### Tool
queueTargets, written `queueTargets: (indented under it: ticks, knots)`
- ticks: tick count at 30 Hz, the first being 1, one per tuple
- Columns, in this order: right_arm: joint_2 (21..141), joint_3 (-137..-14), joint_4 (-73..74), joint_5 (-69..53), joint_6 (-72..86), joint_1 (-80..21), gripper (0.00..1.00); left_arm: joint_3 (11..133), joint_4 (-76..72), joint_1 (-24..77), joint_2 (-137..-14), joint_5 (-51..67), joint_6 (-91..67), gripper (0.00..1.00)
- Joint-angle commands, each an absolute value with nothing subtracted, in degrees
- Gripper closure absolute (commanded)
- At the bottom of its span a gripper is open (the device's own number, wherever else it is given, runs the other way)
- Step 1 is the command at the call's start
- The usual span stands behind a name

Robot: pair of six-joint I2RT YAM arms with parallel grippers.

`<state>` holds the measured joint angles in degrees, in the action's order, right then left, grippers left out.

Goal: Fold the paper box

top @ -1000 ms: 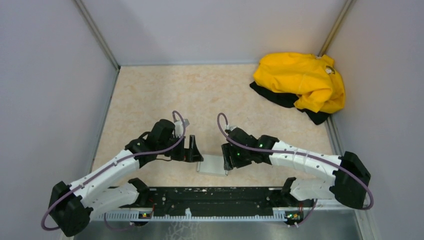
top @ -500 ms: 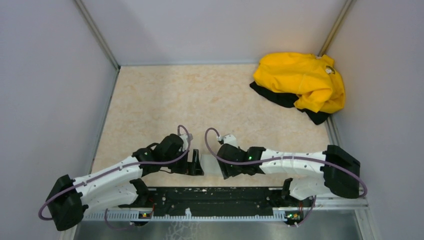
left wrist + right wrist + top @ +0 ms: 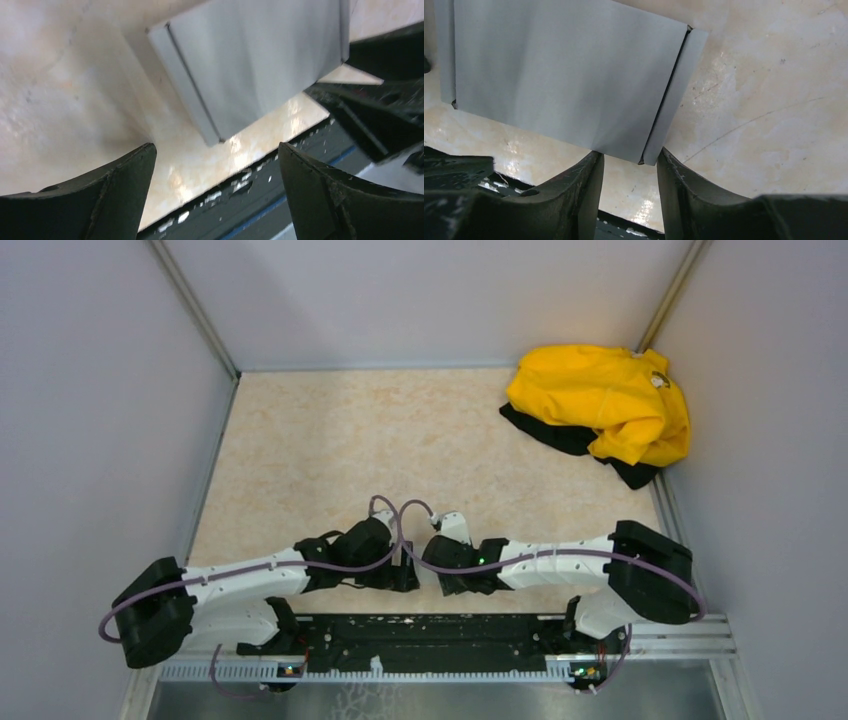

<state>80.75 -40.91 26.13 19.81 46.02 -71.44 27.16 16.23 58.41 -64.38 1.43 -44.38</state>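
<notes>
The paper box [image 3: 564,75] is a flat pale grey rectangle lying on the marbled table near the front edge, with a narrow side flap [image 3: 674,95] along its right. My right gripper [image 3: 628,154] is partly open, and the box's near right corner sits between its fingertips. In the left wrist view the paper box [image 3: 250,60] lies just beyond my left gripper [image 3: 216,146], which stands wide open with only the box's near corner at its tips. In the top view the left gripper [image 3: 403,575] and right gripper [image 3: 435,568] meet low over the box and hide it.
A yellow garment [image 3: 600,405] over black cloth lies in the back right corner. The black base rail [image 3: 430,635] runs along the near edge, just in front of the box [image 3: 280,200]. Grey walls close the table in on three sides.
Both arms have dropped low and moved inward toward the near centre, now covering the box from above. The right jaws have narrowed around the box's corner; the left jaws stay wide.
</notes>
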Motion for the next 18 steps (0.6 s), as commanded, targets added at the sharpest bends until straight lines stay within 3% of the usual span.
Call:
queueTargets:
  ticks: [1, 12, 18]
  knots:
    - [82.47, -41.31, 20.11, 22.22, 47.9, -69.65, 0.58, 27.47, 10.15, 58.59, -69.83, -7.44, -44.64, 0.01]
    - [81.56, -38.57, 11.34, 14.53, 42.48, -57.51, 0.59, 34.6, 3.43, 53.98, -86.0, -11.91, -40.45, 0.01]
    - [82.98, -40.86, 11.79, 12.94, 37.98, -55.93, 0.57, 36.97, 9.42, 53.44, -82.93, -12.1, -40.23, 0.01]
